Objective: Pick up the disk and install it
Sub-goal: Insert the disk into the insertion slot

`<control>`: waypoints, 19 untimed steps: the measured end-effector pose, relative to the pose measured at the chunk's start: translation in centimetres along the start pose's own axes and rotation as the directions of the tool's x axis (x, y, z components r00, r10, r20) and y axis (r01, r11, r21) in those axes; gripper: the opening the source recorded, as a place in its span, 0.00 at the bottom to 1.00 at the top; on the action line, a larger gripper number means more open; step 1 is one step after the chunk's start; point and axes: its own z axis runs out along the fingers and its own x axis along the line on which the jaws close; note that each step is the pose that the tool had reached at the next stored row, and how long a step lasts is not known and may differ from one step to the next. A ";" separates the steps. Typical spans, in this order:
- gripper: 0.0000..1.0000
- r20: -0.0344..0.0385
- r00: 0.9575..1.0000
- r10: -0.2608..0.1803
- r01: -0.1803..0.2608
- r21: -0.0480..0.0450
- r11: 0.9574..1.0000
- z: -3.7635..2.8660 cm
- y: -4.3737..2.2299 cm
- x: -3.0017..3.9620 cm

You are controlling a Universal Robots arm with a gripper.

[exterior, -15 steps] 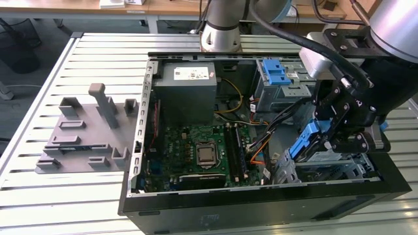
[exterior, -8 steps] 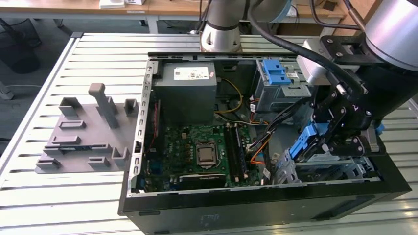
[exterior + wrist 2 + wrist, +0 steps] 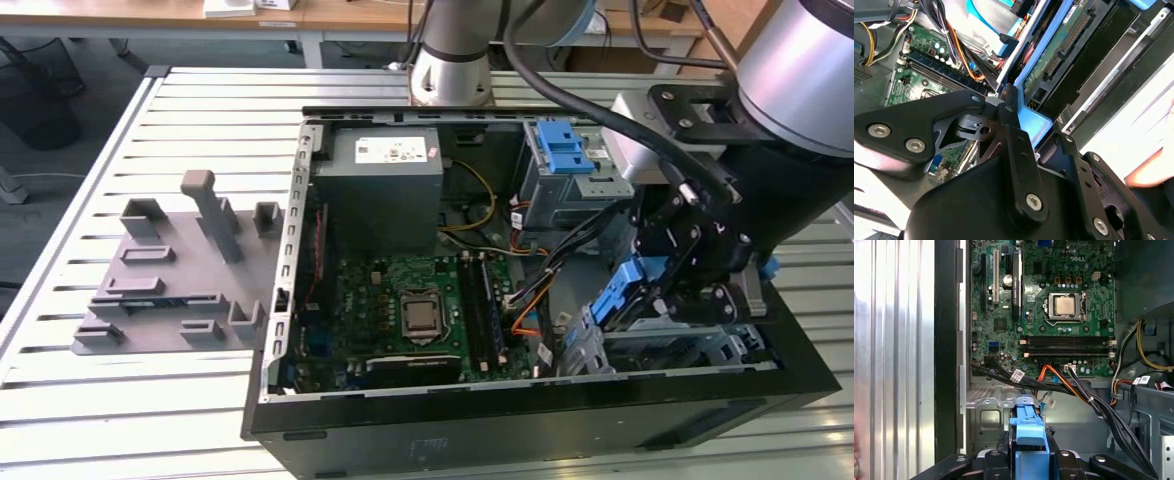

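My gripper (image 3: 663,292) hangs over the corner of the open computer case (image 3: 287,300) that is nearest the camera on the exterior view's right. It is shut on the disk (image 3: 618,298), which stands on edge in its blue carrier frame. The disk is just above the empty metal drive cage (image 3: 681,345). In the first wrist view the blue carrier (image 3: 1029,432) sits between my fingers (image 3: 991,460), with the cage (image 3: 989,415) beyond it. In the second wrist view the disk's green circuit side (image 3: 1054,55) and blue frame (image 3: 1031,122) run along my finger (image 3: 1009,115).
The green motherboard (image 3: 414,310) covers part of the case floor. Orange and black cables (image 3: 534,300) run close beside the cage. A grey box with a white sticker (image 3: 380,180) and a metal bay with a blue latch (image 3: 563,150) stand at the back. A grey fixture plate (image 3: 174,280) lies outside.
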 end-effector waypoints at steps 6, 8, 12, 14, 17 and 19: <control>0.36 0.000 1.000 0.000 0.000 0.000 1.000 0.09 0.00 0.00; 0.36 0.000 1.000 0.000 0.000 0.000 1.000 0.09 0.00 0.00; 0.37 0.000 1.000 0.000 0.000 0.000 1.000 0.10 0.00 0.00; 0.37 0.000 1.000 0.000 0.000 0.000 1.000 0.10 0.00 0.00; 0.44 0.000 1.000 0.000 0.000 0.000 1.000 0.10 0.00 0.00; 0.44 0.000 1.000 0.000 0.000 0.000 1.000 0.13 0.00 0.00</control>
